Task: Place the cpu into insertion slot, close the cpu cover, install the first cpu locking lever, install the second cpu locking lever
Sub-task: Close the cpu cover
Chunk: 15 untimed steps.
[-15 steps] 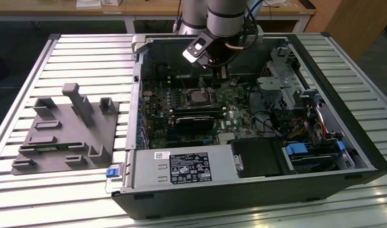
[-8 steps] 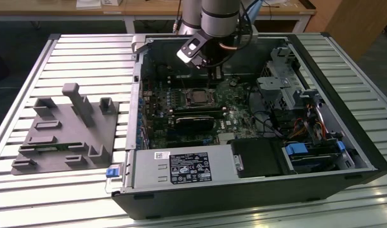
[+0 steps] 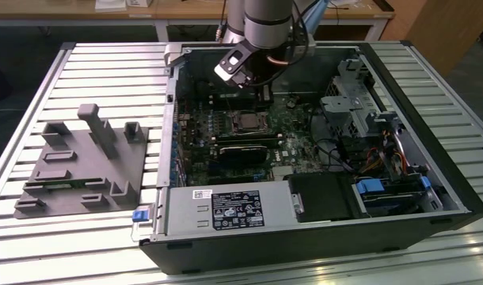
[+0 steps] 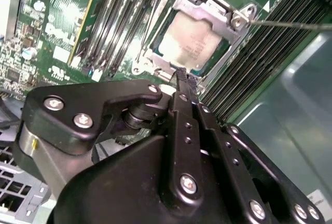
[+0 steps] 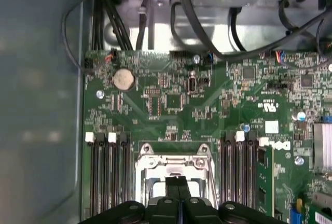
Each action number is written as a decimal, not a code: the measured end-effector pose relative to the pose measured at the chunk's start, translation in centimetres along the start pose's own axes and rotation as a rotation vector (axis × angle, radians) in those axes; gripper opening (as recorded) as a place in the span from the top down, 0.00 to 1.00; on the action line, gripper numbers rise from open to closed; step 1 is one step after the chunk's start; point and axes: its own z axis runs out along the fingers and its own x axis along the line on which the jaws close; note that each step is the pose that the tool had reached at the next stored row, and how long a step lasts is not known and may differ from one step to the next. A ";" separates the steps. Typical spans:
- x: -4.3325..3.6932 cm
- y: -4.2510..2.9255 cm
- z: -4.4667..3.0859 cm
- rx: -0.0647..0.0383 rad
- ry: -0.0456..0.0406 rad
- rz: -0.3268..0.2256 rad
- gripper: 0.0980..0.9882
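Right now I have the gripper with its two fingers pressed flat together, nothing held between them, tips just over the rim of the insertion slot. The cpu sits in that slot, its pale top showing through the window of the cpu cover, which lies down over it. A thin metal lever juts out from one cover corner. In the exterior view the arm hangs at upper centre, inside the open computer case
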 end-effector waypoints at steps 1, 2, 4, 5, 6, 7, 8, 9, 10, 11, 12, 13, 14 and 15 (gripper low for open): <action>0.00 -0.17 0.06 0.000 0.0000 0.000 0.99; -0.01 -0.35 0.10 0.000 0.0001 0.000 0.99; -0.02 -0.70 0.19 0.000 -0.0001 0.000 0.99; -0.03 -0.88 0.23 0.000 0.0000 0.000 0.99; -0.03 -1.06 0.27 0.000 -0.0001 0.000 0.99; -0.04 -1.21 0.33 0.000 0.0000 0.000 0.99; -0.05 -1.33 0.39 0.000 0.0001 0.000 0.99; -0.07 -1.43 0.45 0.000 0.0001 0.000 0.99; -0.10 -1.51 0.52 0.000 0.0001 0.000 0.99; -0.12 -1.57 0.59 0.000 0.0000 0.000 0.99; -0.13 -1.63 0.67 0.001 0.0001 0.000 0.99; -0.14 -1.67 0.71 0.001 0.0000 0.000 0.99; -0.15 -1.69 0.72 0.001 -0.0001 0.000 0.99; -0.15 -1.69 0.72 0.001 -0.0001 0.000 0.99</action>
